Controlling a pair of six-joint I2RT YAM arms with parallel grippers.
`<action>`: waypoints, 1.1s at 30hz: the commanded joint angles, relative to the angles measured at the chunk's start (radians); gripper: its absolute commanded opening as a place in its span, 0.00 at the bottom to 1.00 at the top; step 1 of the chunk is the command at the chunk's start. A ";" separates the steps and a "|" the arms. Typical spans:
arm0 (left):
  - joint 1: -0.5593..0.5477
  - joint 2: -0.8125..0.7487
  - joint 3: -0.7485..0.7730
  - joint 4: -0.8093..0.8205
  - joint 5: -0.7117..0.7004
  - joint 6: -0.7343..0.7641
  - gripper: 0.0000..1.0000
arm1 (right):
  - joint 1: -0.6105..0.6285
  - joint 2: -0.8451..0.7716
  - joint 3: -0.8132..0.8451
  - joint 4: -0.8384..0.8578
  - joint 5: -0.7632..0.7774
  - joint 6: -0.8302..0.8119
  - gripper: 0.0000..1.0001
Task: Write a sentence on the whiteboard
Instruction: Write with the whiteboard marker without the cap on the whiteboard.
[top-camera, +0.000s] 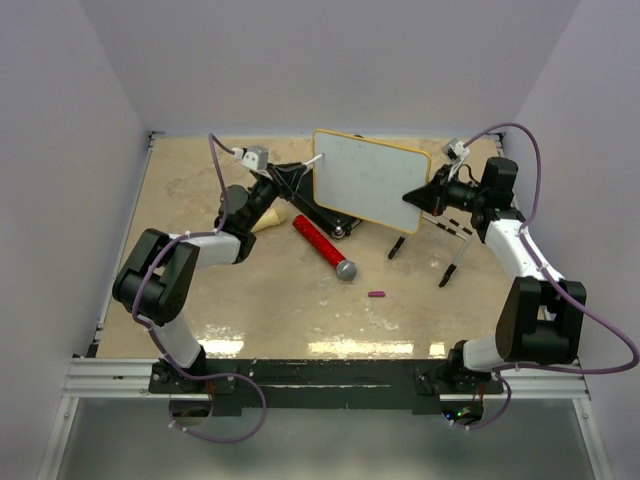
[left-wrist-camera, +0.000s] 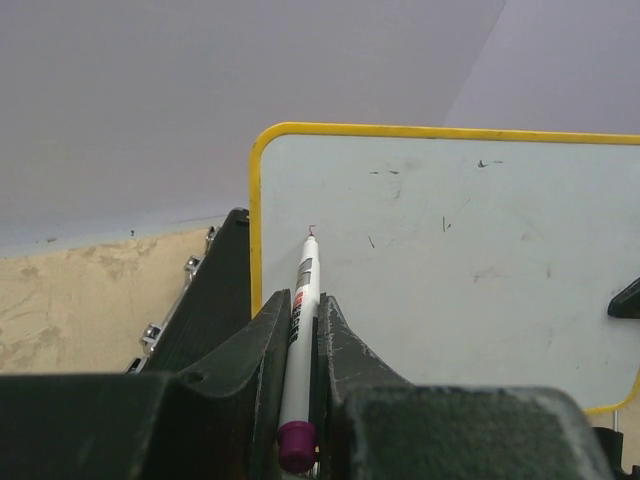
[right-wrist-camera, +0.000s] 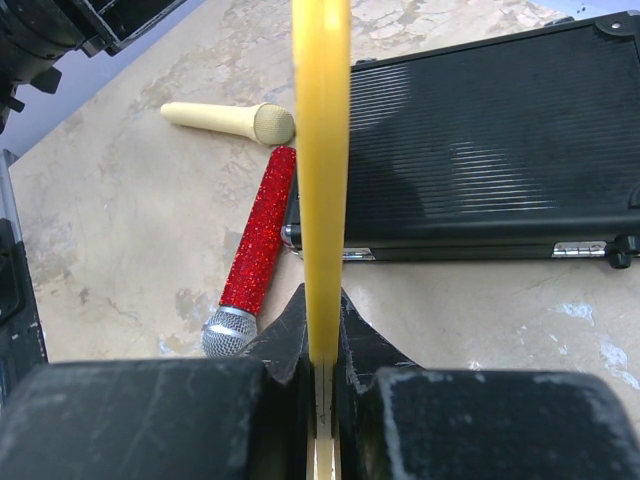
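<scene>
While the whiteboard (top-camera: 370, 178) stands raised, the right pincer (right-wrist-camera: 322, 312) clamps its edge.

Left arm (top-camera: 205, 246) and right arm (top-camera: 506, 242) reach forward, jaws clamped.

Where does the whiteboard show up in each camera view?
Top external: whiteboard upper centre, just beyond the red microphone.
Left wrist: fills the right half, face-on, marker pointing at it.
Right wrist: edge-on yellow strip down the centre.
Shared landmark: that microphone, in top and right wrist views only.
</scene>
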 joint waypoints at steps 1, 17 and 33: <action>0.011 -0.012 0.050 0.059 -0.008 0.005 0.00 | 0.002 0.016 0.028 -0.019 0.010 -0.026 0.00; 0.011 0.012 0.067 0.022 0.003 0.003 0.00 | 0.002 0.014 0.029 -0.023 0.008 -0.026 0.00; 0.011 0.014 0.054 0.009 0.014 0.000 0.00 | 0.000 0.014 0.028 -0.021 0.008 -0.025 0.00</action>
